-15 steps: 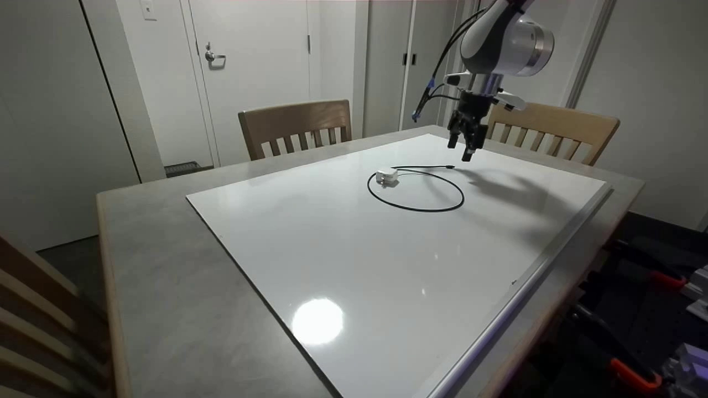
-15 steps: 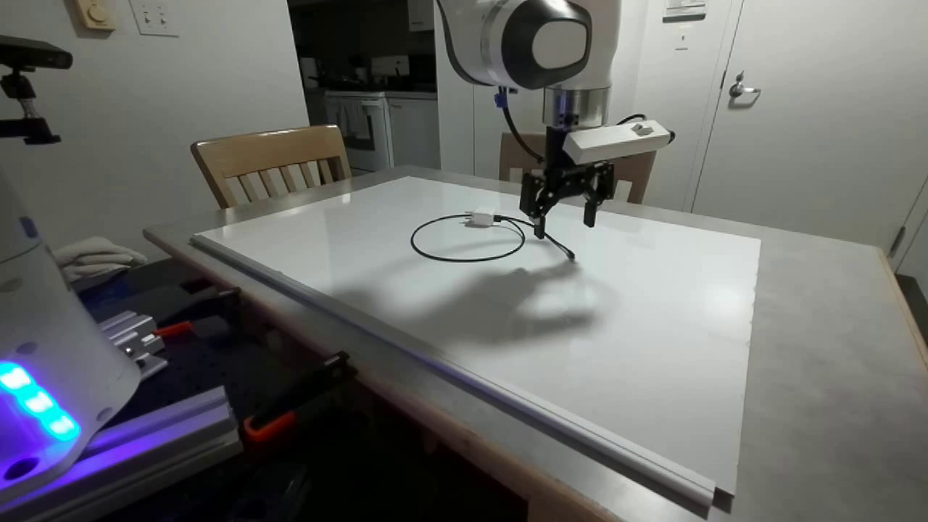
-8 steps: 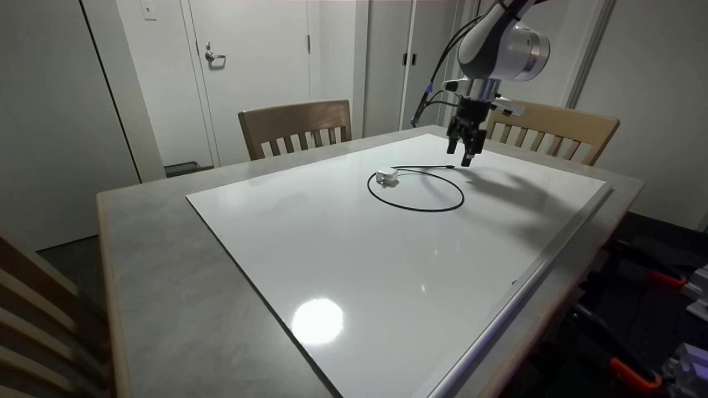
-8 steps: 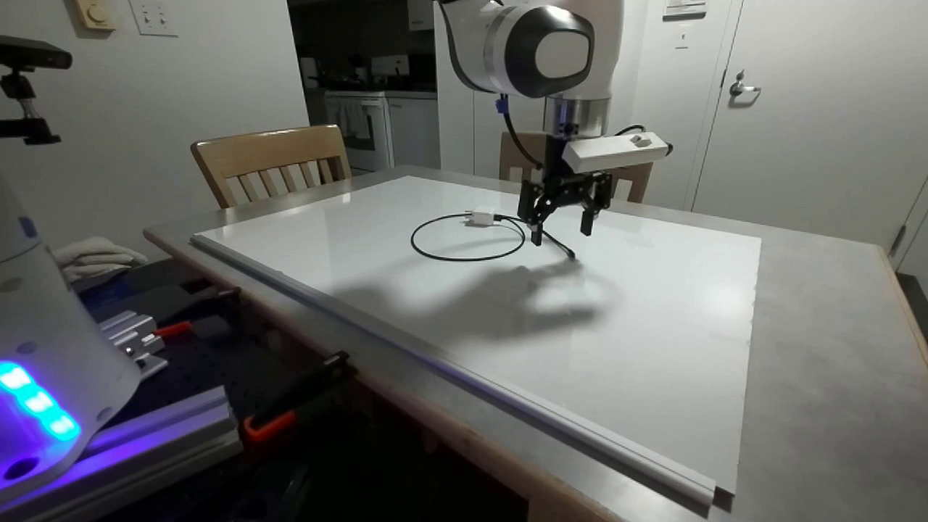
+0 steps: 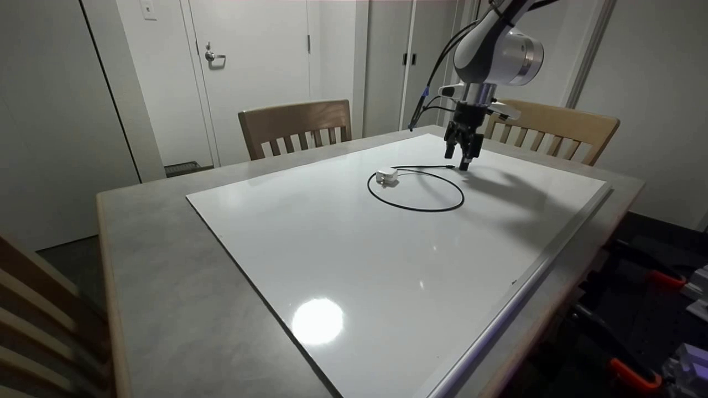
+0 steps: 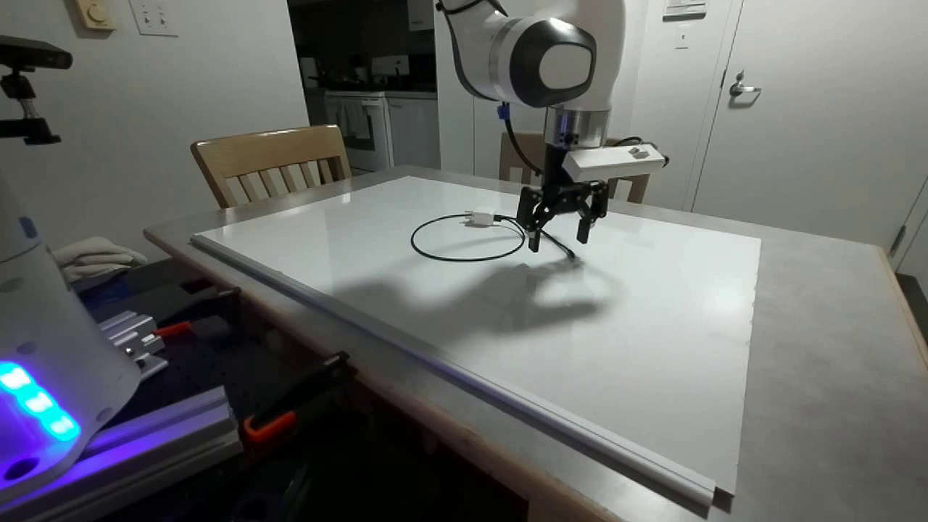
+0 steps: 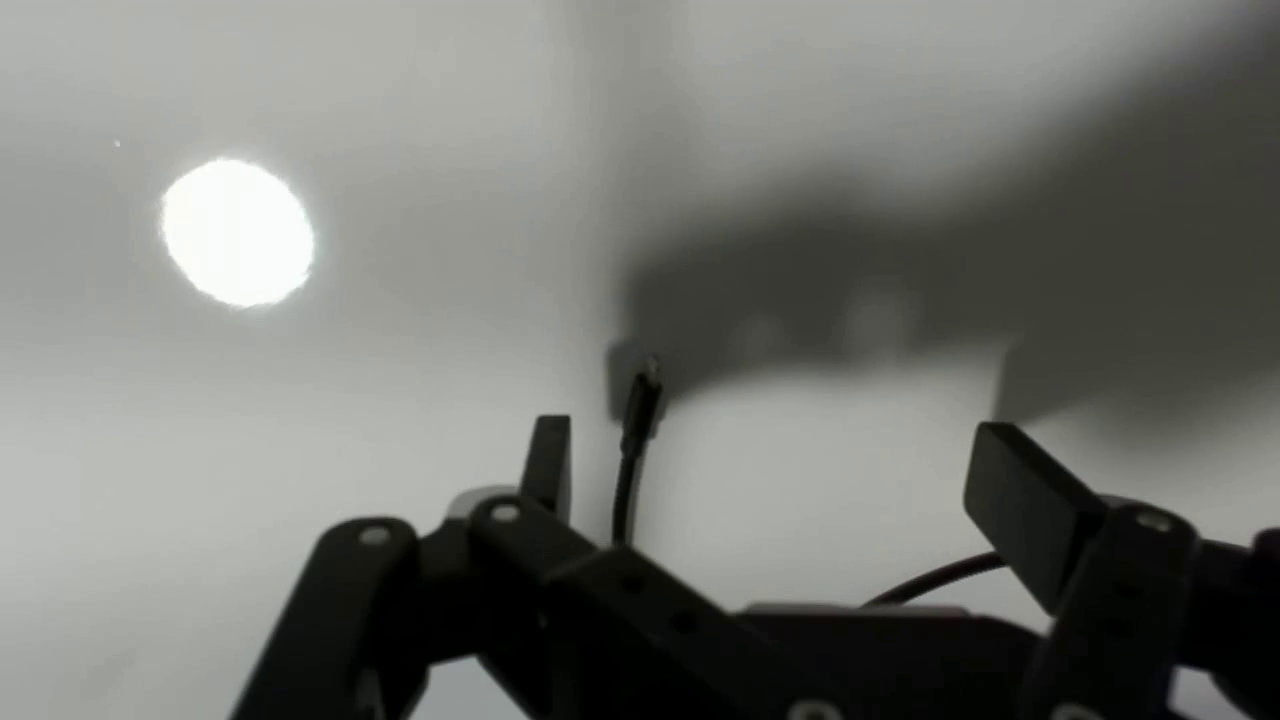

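My gripper [image 6: 559, 241] points down over the white board, its jaws wide apart and nothing held between them. In the wrist view, a thin black cable [image 7: 622, 505] ends in a small metal-tipped connector [image 7: 641, 410], seen between the gripper's fingers and close to the left one. More of the cable passes behind the right finger [image 7: 1030, 510]. Both exterior views show the cable [image 5: 426, 210] lying in a loop, with a white plug adapter [image 5: 386, 176] at its edge. The cable's free end lies just under the gripper [image 5: 456, 162], which seems to hover above it.
The glossy white board [image 6: 652, 362] covers much of a grey table [image 5: 166, 276], with a raised rail [image 6: 507, 399] along one edge. Wooden chairs [image 6: 272, 154] stand around it. Clamps with orange parts [image 6: 270, 426] sit beside the robot base [image 6: 58, 341].
My gripper has come down closer to the board, over the cable's free end, its jaws staying wide apart. The cable and plug adapter have not moved.
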Controlling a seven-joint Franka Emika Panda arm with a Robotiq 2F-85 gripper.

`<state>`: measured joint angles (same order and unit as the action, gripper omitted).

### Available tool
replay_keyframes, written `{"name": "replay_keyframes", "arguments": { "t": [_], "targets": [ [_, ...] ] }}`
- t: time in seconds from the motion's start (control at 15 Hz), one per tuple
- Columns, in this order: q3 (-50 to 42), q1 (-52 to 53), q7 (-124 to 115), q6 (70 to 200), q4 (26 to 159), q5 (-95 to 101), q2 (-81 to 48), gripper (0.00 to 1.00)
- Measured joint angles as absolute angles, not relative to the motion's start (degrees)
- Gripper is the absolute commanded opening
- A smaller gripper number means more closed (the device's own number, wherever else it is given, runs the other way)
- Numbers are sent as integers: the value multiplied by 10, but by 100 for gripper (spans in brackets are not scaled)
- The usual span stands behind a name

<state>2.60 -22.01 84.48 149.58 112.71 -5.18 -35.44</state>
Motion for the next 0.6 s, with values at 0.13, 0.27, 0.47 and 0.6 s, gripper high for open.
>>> {"name": "replay_keyframes", "arguments": {
  "t": [0.13, 0.27, 0.47, 0.6],
  "targets": [
    [26, -220, 845, 1493, 1126, -52, -357, 100],
    [26, -220, 845, 1491, 1123, -52, -362, 100],
    [25, -220, 845, 1484, 1118, -52, -367, 100],
    [23, -220, 845, 1481, 1116, -51, -367, 100]
  ]
}}
